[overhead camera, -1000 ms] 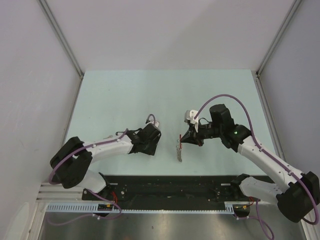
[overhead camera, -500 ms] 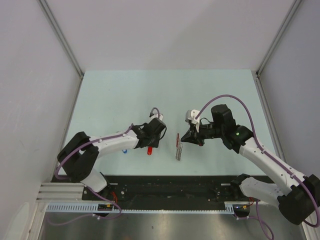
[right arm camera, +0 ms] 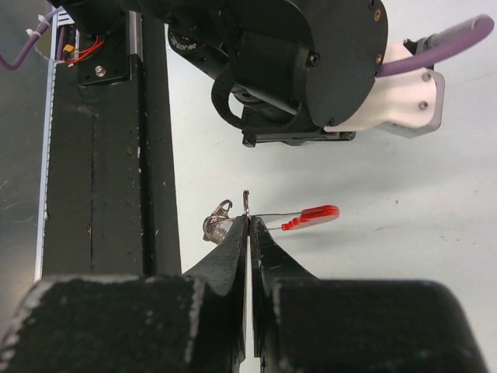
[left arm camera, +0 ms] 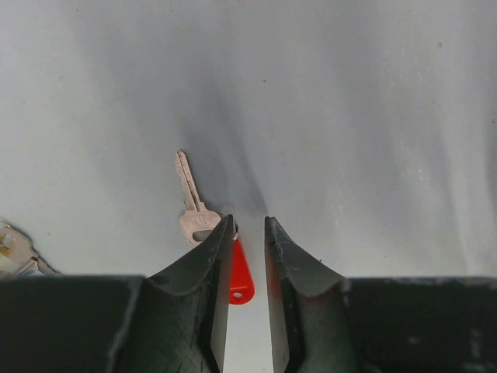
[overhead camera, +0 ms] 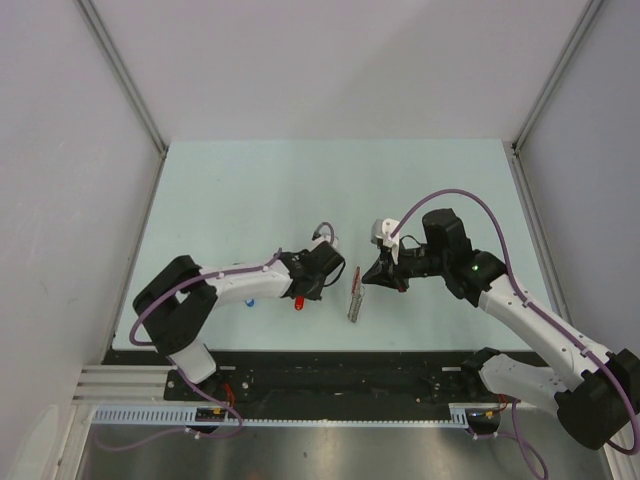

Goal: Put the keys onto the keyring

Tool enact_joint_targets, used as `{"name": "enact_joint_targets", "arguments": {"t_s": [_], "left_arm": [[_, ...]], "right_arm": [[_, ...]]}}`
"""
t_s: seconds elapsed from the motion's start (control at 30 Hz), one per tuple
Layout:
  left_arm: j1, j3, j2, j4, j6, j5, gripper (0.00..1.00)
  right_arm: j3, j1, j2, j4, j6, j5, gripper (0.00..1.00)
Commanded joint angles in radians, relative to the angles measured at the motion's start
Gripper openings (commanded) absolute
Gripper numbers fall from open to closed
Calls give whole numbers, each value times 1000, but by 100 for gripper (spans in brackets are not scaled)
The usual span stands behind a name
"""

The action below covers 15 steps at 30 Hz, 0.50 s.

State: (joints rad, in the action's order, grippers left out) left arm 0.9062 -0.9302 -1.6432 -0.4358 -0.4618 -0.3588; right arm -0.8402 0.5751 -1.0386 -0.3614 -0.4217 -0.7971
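My right gripper (overhead camera: 370,279) (right arm camera: 250,220) is shut on the keyring and holds it well above the table. The keyring's grey strip (overhead camera: 355,303) hangs toward the near edge. Its red band (right arm camera: 311,217) and a silvery clasp (right arm camera: 217,224) show in the right wrist view. My left gripper (overhead camera: 305,290) (left arm camera: 249,223) points down at the table left of the keyring, jaws a narrow gap apart, holding nothing. A red-headed key (overhead camera: 299,302) (left arm camera: 240,273) lies under its left finger, with a silvery key (left arm camera: 190,203) beside it. A blue-headed key (overhead camera: 250,300) lies further left.
More key metal (left arm camera: 11,250) shows at the left edge of the left wrist view. The black base rail (overhead camera: 340,370) runs along the near table edge, in front of the keyring. The left arm's wrist (right arm camera: 311,70) sits close over the keyring in the right wrist view.
My left gripper has moved right toward the keyring, uncovering the red and blue keys on the table. My right gripper holds the keyring almost unmoved.
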Motion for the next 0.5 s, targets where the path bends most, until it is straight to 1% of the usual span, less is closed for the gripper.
{"name": "enact_joint_targets", "arguments": {"t_s": [0.0, 0.3, 0.47], "left_arm": [[8, -50, -23, -21, 28, -48, 25], [10, -62, -37, -63, 34, -92, 24], [17, -62, -41, -73, 37, -88, 21]], "right_arm": [[-45, 5, 17, 30, 4, -2, 0], [-46, 5, 12, 30, 3, -8, 0], [-43, 5, 17, 36, 6, -10, 0]]}}
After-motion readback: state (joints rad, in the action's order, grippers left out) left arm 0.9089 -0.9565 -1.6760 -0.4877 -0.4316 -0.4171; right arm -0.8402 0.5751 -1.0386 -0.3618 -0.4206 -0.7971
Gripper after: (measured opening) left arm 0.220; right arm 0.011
